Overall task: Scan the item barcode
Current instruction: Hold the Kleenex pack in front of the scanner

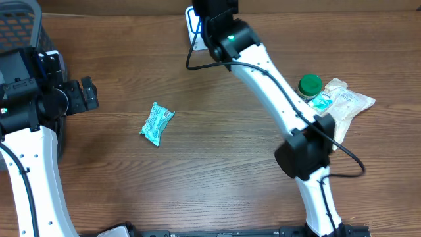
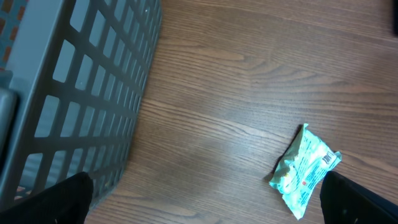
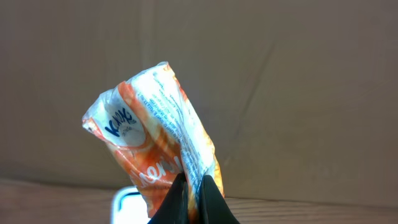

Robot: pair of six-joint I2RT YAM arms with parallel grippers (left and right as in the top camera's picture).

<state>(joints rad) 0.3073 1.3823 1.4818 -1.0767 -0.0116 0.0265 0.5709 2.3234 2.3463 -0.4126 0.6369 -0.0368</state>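
We see a crumpled teal packet (image 1: 156, 123) lying alone on the wooden desk (image 1: 210, 178), well apart from the grey mesh basket (image 1: 25, 23) at the left edge. At the right, a green-lidded jar (image 1: 310, 85) touches a pale plastic bag (image 1: 352, 102). Brown cardboard (image 3: 298, 74) stands behind the desk.

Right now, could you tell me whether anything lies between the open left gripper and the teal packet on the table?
Nothing visible does: only bare tabletop separates the left gripper and the teal packet; the grey basket stands aside.
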